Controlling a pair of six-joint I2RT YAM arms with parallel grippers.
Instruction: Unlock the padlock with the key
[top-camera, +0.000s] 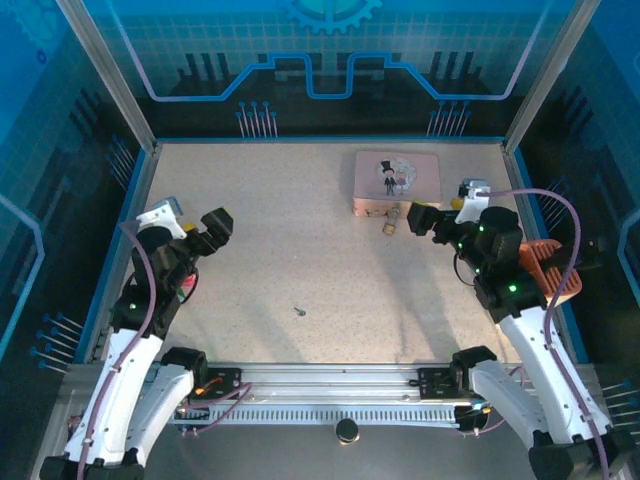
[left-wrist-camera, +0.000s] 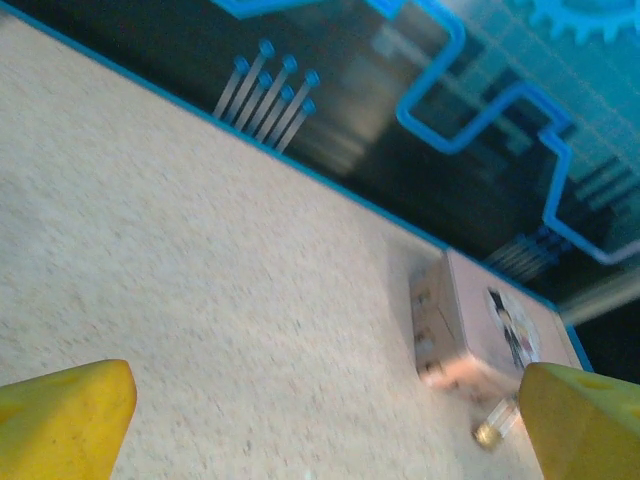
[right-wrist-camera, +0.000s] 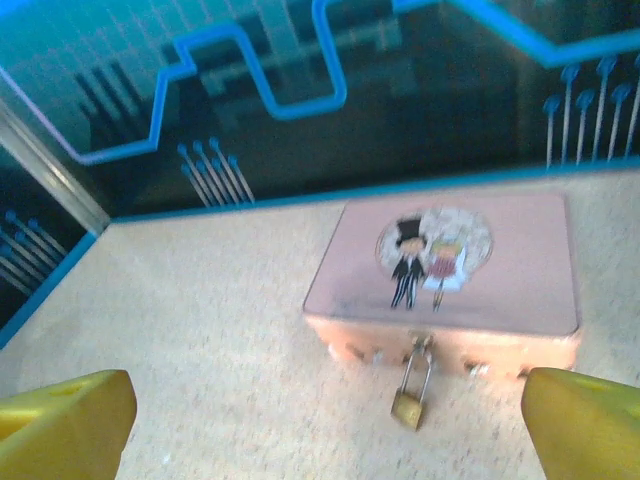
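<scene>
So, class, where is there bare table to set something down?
Bare: the broad stretch between the left claw and the pink rectangular tin; also right of the tiny dark-grey metal key. Crowded: the tin's front, by the small brass padlock and right claw.

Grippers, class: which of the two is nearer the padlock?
The right gripper, just beside the padlock at the pink tin; the left gripper sits far across the table.
</scene>
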